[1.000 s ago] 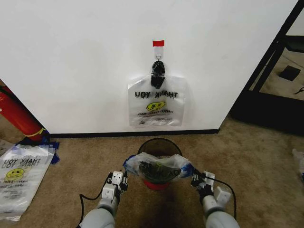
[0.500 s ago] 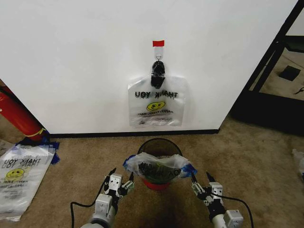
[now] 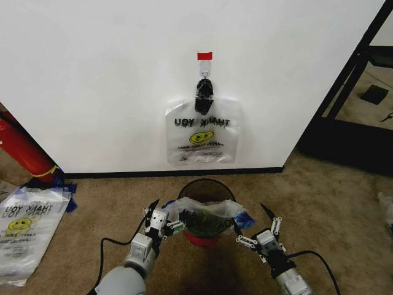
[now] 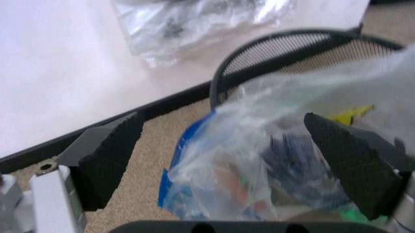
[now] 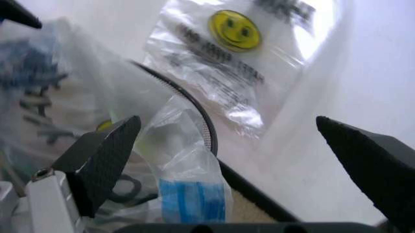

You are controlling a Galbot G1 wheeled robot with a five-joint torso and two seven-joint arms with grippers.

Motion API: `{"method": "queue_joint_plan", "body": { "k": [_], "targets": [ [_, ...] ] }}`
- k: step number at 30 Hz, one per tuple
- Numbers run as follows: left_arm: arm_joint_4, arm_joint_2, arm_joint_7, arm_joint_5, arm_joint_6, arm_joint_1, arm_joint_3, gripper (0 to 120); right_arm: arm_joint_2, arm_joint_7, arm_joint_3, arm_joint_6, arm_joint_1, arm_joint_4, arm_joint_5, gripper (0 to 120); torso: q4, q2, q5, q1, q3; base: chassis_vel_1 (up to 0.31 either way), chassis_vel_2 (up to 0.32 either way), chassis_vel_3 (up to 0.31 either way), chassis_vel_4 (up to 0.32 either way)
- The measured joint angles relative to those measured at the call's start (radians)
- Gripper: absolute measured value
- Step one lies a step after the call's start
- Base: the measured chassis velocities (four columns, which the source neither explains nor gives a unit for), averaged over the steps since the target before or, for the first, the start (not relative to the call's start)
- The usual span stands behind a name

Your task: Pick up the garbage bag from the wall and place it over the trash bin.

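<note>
Head view findings: we record the trash bin [image 3: 206, 212] at lower centre of the frame, standing on brown carpet [image 3: 331, 203] a little out from the wall [image 3: 98, 80]. A garbage bag [image 3: 207, 216] lies crumpled across the near half of the bin's rim, with a blue patch hanging at its right end; the far part of the rim remains bare. We note that the bag is draped, not spread around the full opening.

The left gripper [image 3: 161, 217] sits at the lower left of the bin, fingers spread wide, at the bag's left end. In the left wrist view the same gripper [image 4: 227, 160] has both black pads apart with the bag's blue-edged corner [image 4: 214, 179] lying between them, unclamped. The right gripper [image 3: 258, 224] sits at the lower right of the bin, fingers likewise spread, just beside the bag's blue end but apart from it. The right wrist view shows its pads [image 5: 104, 155] wide apart, the bag and bin rim [image 5: 194, 121] ahead.

On the wall, upper centre, a second bag [image 3: 202, 132] hangs from a black hook [image 3: 204, 92] under a red tape strip [image 3: 204, 56]. A red cylinder [image 3: 24, 150] leans at the left edge, and another bag [image 3: 24, 227] lies on the carpet at lower left.
</note>
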Motion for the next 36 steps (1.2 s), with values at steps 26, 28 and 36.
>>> {"method": "queue_joint_plan", "body": {
  "k": [26,28,36],
  "targets": [
    [0.088,0.005,0.076,0.016,0.020,-0.094,0.049,24,-0.072,-0.123,-0.092,-0.010,0.191,-0.130,-0.068,52,-0.0001,0.000,-0.0001,0.000,0.000,0.000,0.000,0.000,0.000],
    [0.089,0.004,0.076,0.015,0.020,-0.095,0.049,19,-0.072,-0.123,-0.094,-0.012,0.194,-0.133,-0.061,47,-0.0001,0.000,-0.0001,0.000,0.000,0.000,0.000,0.000,0.000],
    [0.089,0.006,0.076,0.015,0.018,-0.092,0.047,0,-0.077,-0.122,-0.106,-0.021,0.206,-0.142,-0.012,18,-0.0001,0.000,-0.0001,0.000,0.000,0.000,0.000,0.000,0.000]
  ]
}}
